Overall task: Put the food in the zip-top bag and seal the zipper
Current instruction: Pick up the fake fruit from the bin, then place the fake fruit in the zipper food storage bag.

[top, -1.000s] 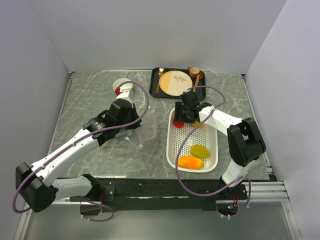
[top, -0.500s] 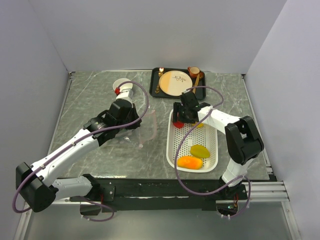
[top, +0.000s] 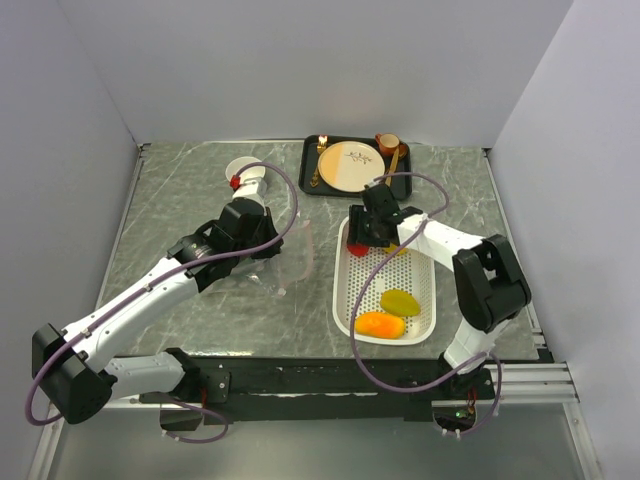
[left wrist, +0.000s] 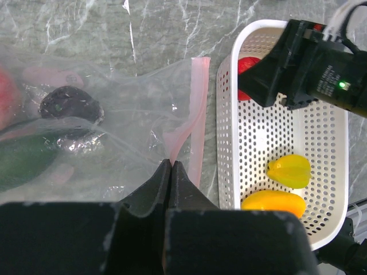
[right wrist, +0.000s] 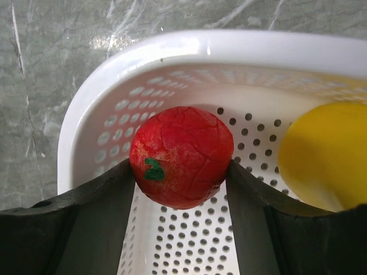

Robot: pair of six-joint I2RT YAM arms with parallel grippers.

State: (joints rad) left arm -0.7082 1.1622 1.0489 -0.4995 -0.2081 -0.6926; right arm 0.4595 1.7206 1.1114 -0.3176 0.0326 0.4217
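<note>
The clear zip-top bag (left wrist: 120,109) lies left of the white basket (left wrist: 222,120). A dark avocado (left wrist: 70,106) and red and green pieces show through the plastic. My left gripper (left wrist: 172,164) is shut on a raised fold of the pale pink zipper (left wrist: 199,97); in the top view the left gripper (top: 272,262) sits over the bag (top: 290,250). My right gripper (right wrist: 180,169) is shut on a red round fruit (right wrist: 180,156) in the basket's far left corner (top: 345,290). A yellow piece (right wrist: 327,154) lies beside it. A yellow-green piece (top: 400,301) and an orange piece (top: 380,325) lie at the near end.
A black tray (top: 318,185) with a plate (top: 350,165), cutlery and a cup (top: 388,143) stands just behind the basket. A small white bowl (top: 238,167) sits at the back left. Grey walls close in the table on three sides.
My right gripper has shifted only slightly over the basket's far left corner, still around the red fruit. The left arm and the bag have not moved.
</note>
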